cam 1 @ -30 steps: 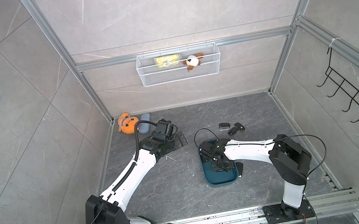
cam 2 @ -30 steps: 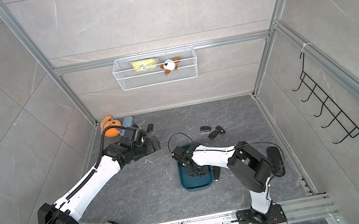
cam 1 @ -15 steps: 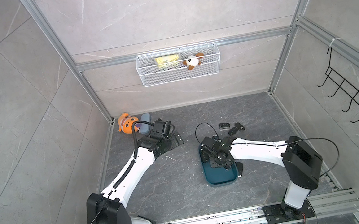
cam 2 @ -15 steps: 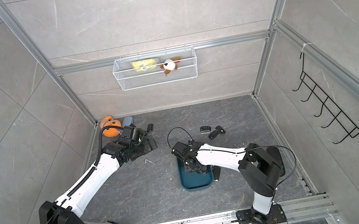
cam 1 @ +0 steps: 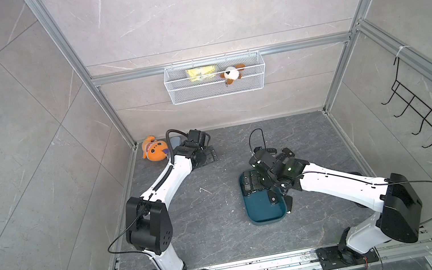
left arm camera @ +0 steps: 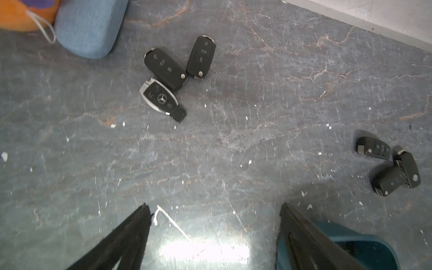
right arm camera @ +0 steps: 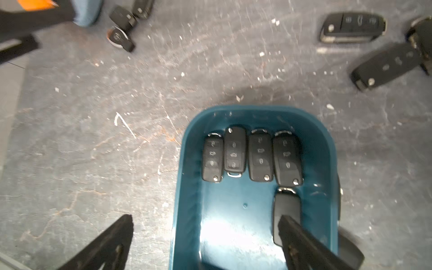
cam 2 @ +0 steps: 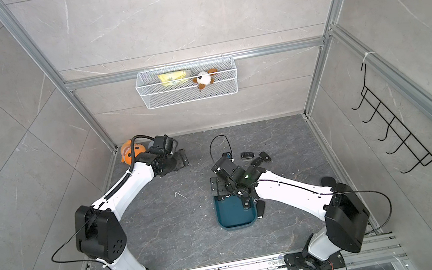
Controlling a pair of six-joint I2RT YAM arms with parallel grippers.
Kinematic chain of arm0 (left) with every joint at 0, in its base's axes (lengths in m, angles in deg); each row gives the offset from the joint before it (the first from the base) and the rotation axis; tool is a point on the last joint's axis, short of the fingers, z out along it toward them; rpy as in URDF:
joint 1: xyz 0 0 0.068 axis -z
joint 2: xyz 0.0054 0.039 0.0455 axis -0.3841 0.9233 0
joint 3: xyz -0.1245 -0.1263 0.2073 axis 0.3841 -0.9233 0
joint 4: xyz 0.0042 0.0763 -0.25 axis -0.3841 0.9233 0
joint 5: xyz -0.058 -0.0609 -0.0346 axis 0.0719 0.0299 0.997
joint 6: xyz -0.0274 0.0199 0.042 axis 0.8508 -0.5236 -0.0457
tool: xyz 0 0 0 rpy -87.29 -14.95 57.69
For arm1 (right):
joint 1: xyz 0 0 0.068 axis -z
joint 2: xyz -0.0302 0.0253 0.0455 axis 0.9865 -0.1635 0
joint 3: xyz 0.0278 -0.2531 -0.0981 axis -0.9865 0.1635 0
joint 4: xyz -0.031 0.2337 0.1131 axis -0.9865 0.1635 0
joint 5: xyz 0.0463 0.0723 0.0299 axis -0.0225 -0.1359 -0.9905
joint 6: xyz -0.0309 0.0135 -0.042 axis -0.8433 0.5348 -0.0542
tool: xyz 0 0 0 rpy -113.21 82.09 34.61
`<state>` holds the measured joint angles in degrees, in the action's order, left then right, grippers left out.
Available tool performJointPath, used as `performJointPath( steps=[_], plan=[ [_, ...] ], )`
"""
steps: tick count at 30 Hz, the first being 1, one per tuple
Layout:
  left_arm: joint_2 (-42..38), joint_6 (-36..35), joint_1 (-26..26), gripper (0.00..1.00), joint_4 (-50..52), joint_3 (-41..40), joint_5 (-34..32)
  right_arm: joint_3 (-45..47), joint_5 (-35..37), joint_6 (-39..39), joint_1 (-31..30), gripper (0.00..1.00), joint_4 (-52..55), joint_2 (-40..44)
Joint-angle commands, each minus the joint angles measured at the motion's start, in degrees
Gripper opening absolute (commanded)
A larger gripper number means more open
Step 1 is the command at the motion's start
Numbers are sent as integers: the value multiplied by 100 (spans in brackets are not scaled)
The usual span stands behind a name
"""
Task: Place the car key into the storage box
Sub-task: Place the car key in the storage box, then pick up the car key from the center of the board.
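At the far left corner, an orange plush (cam 1: 153, 152) and a pale blue case (left arm camera: 88, 30) sit out of the way. The left fingers (left arm camera: 131, 233) hover over the worktop (cam 1: 191, 206), spread and empty. They point toward three loose fobs (left arm camera: 164, 67), probably to line up a pick. Right of centre, the storage box (right arm camera: 184, 163) holds a tidy far row of four fobs (right arm camera: 259, 156). The car key (right arm camera: 286, 210) lies nearer on the box floor, starting a second row. The right fingers (right arm camera: 304, 245) stand wide and released, gripping nothing. One passes over that key; whether it touches I cannot tell. Further right, three more fobs (cam 2: 247, 155) wait.
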<state>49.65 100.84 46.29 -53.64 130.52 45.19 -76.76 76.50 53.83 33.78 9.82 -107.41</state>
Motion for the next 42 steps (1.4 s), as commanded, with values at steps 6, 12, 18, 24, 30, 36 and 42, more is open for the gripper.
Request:
performJointPath(
  steps=[6, 12, 18, 24, 30, 36, 42],
  plan=[
    [1294, -843, -290, 80, -110, 1342, -230, 120, -133, -298, 118, 99, -451, 373],
    [2350, -1276, -464, 72, 20, 2346, -269, 121, -3, -312, 220, 99, -352, 448],
    [3314, -1513, -684, 70, 255, 3330, -91, 126, 109, -259, 284, 99, -302, 474],
    [4073, -1765, -784, 68, 436, 4117, -64, 60, 174, -215, 336, 99, -209, 422],
    [4537, -2019, -780, 65, 464, 4655, 49, 55, 175, -121, 381, 99, -174, 361],
    [4706, -2135, -780, 62, 457, 4765, 152, 85, 186, -52, 407, 99, -143, 351],
    [4791, -2101, -778, 42, 550, 4784, 254, 108, 141, -14, 431, 99, -138, 342]
  ],
)
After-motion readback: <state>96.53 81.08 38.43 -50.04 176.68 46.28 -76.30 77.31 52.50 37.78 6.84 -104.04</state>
